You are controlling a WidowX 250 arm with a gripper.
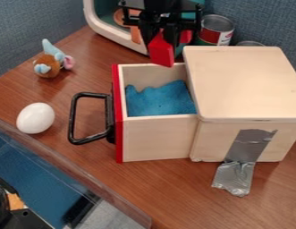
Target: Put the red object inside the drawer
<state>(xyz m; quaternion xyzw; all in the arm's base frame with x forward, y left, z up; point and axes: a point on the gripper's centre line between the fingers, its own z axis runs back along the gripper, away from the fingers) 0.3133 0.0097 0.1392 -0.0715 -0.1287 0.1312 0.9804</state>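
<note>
At the top middle hangs the black gripper [162, 33], shut on the red object [161, 50]. The red object is held above the back edge of the open drawer, its lower end flat and squared off. The drawer [156, 138] is pulled out to the left of the wooden box [243, 85]; it has a red front edge and a black handle [72, 118]. Blue material [159, 100] lies inside the drawer.
A white egg [35, 118] and a small plush toy [49, 63] are on the wooden table [84, 170] at the left. Cans [216, 30] and a white-rimmed container [96, 20] stand behind. Silver tape [248, 152] holds the box's front.
</note>
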